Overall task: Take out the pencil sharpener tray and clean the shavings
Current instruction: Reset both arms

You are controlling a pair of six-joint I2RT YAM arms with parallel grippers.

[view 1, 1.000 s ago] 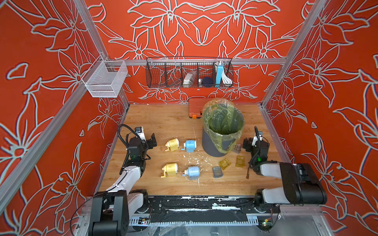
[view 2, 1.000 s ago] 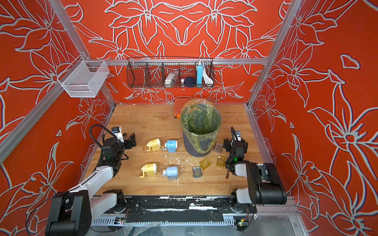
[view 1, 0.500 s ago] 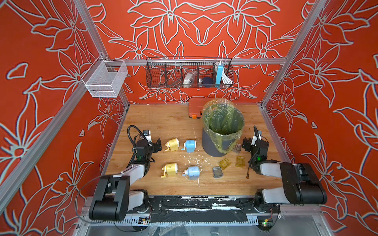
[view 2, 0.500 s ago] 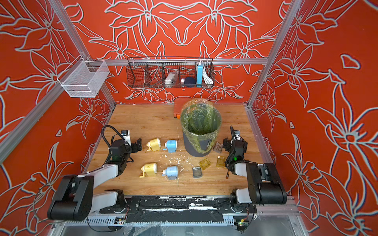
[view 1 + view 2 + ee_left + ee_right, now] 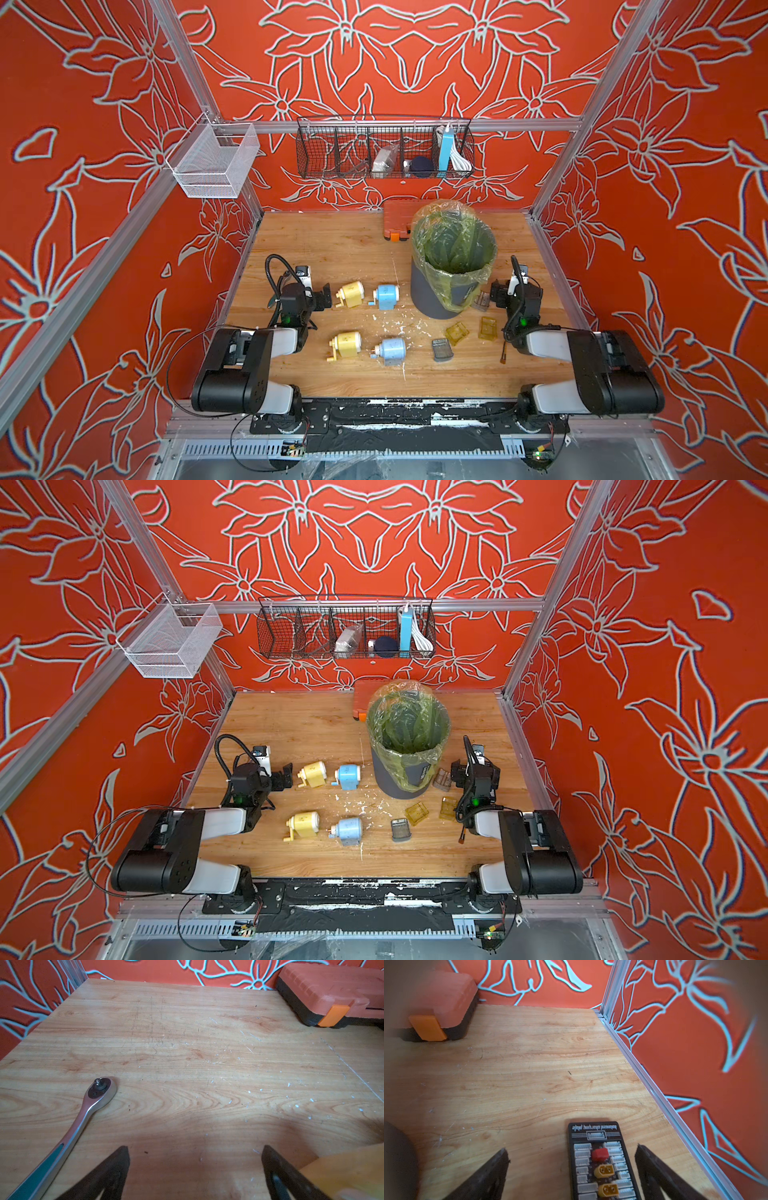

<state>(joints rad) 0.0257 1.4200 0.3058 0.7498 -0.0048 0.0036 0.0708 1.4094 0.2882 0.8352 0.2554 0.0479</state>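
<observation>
Several pencil sharpeners lie on the wooden table, two yellow point(image 5: 350, 294) point(image 5: 345, 344) and two blue point(image 5: 385, 296) point(image 5: 390, 350). Pulled-out trays lie to their right: two clear yellow point(image 5: 456, 332) point(image 5: 487, 328), one grey point(image 5: 441, 349), and one point(image 5: 482, 300) against the bin. Whitish shavings point(image 5: 390, 324) point(image 5: 288, 1084) are scattered on the wood between them. My left gripper point(image 5: 326, 296) point(image 5: 195, 1153) is open and empty, just left of the far yellow sharpener point(image 5: 342, 1176). My right gripper point(image 5: 496, 291) point(image 5: 572, 1151) is open and empty, right of the bin.
A grey bin point(image 5: 451, 266) with a green liner stands at centre right. Behind it is an orange tool case point(image 5: 397, 220) point(image 5: 332, 991). A ratchet wrench point(image 5: 83, 1118) lies beside my left gripper. A black charging board point(image 5: 600, 1163) lies under my right gripper, close to the right wall rail point(image 5: 654, 1088).
My left arm has folded back and its gripper has moved right, up close to the far yellow sharpener. The right arm has barely moved. Both grippers stayed open.
</observation>
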